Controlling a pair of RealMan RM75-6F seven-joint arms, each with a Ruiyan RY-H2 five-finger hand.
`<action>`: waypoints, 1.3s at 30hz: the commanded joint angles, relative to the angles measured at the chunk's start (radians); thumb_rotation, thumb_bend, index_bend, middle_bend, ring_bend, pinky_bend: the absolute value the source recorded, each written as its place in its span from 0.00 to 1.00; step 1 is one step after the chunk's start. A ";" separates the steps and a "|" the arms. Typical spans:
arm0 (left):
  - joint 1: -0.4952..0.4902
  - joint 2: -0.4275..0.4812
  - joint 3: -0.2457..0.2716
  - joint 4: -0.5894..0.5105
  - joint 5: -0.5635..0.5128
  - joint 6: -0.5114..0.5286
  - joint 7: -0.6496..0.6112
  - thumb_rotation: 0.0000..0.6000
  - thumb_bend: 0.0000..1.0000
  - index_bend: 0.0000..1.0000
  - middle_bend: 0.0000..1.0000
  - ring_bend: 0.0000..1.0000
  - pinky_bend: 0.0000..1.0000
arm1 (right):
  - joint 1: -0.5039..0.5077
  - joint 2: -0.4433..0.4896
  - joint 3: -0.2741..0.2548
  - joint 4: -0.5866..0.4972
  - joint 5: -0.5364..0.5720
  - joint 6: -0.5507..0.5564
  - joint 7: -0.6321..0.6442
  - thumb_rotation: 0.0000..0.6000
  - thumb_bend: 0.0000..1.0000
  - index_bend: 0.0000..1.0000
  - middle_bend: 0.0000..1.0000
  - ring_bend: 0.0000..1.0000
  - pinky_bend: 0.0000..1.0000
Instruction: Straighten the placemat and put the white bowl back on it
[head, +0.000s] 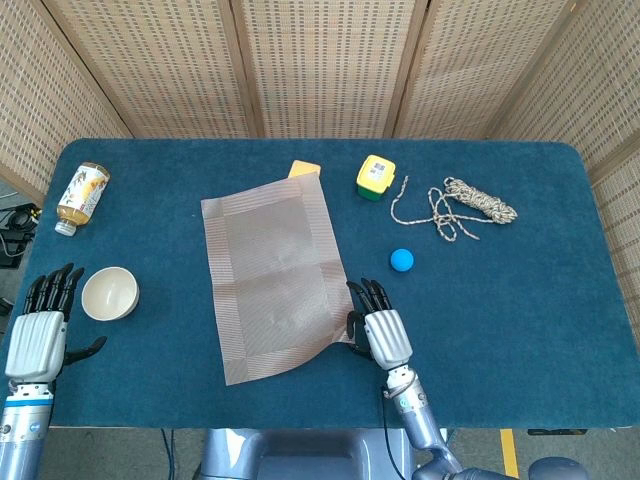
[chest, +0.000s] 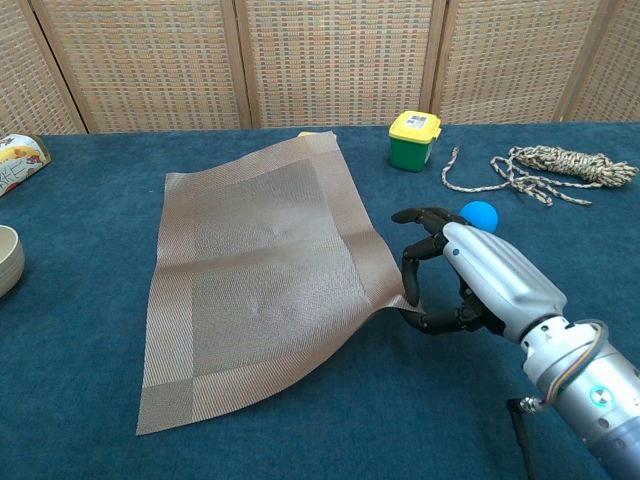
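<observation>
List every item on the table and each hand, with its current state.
Woven brown placemat: skewed, near right corner lifted.
White bowl: upright, off the placemat.
Right hand: pinches the placemat's corner.
Left hand: fingers apart, holds nothing.
Juice bottle: on its side.
Yellow-lidded green jar: upright, closed.
Speckled rope: partly coiled.
</observation>
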 joint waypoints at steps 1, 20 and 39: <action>-0.001 0.000 -0.001 0.001 -0.002 -0.001 0.000 1.00 0.12 0.00 0.00 0.00 0.00 | -0.009 0.029 -0.011 -0.032 -0.017 0.023 -0.023 1.00 0.62 0.70 0.19 0.00 0.00; 0.003 -0.016 0.015 -0.007 0.032 0.020 0.040 1.00 0.12 0.00 0.00 0.00 0.00 | -0.145 0.303 -0.082 -0.281 -0.082 0.201 -0.063 1.00 0.62 0.73 0.19 0.00 0.00; 0.008 -0.019 0.023 -0.013 0.052 0.027 0.046 1.00 0.12 0.00 0.00 0.00 0.00 | -0.176 0.515 0.030 -0.192 0.090 0.124 0.045 1.00 0.62 0.73 0.19 0.00 0.00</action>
